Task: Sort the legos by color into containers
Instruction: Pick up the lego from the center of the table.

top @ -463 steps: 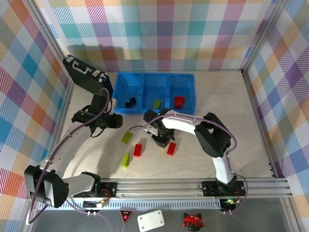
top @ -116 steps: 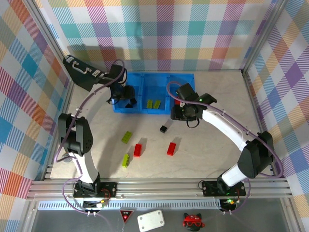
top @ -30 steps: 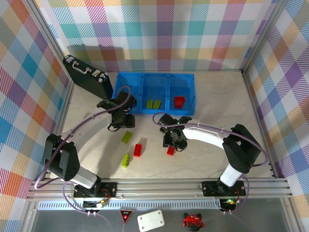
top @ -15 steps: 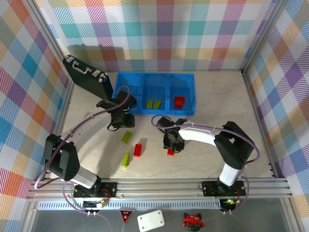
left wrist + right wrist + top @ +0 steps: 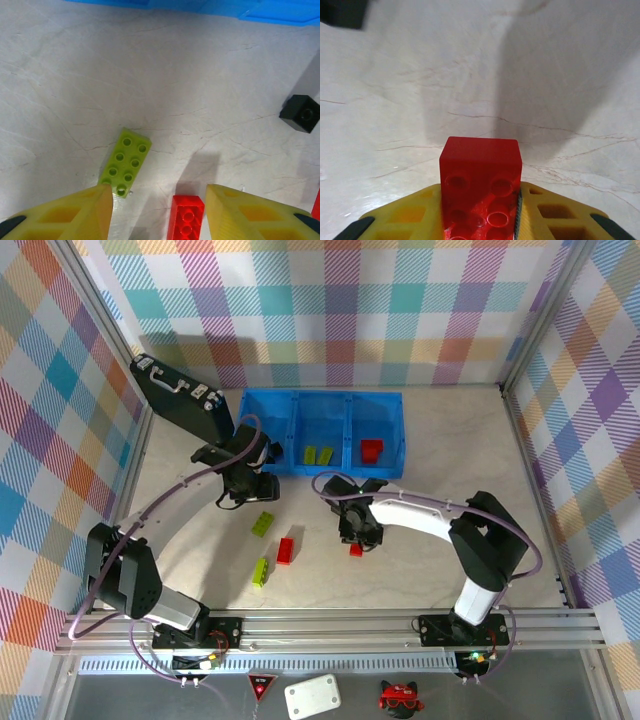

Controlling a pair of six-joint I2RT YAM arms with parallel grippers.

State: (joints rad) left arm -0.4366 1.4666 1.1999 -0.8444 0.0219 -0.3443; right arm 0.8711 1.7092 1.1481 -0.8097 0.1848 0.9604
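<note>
We are pinching a red lego [image 5: 481, 170] by its long sides in the right gripper [image 5: 480, 220], jaws closed snugly on it, a grip we judge fit for carrying it level. The left gripper [image 5: 157, 215] is hanging wide apart and empty, probably choosing. A second red lego [image 5: 185, 225] is lying under its gap, a lime lego [image 5: 125, 162] just ahead of one finger, and a black lego [image 5: 300, 113] farther ahead, off to the side. Beyond, the containers [image 5: 322, 394] are waiting on the pale marbled table [image 5: 470, 470], with plaid walls [image 5: 330, 310] closing us in.
</note>
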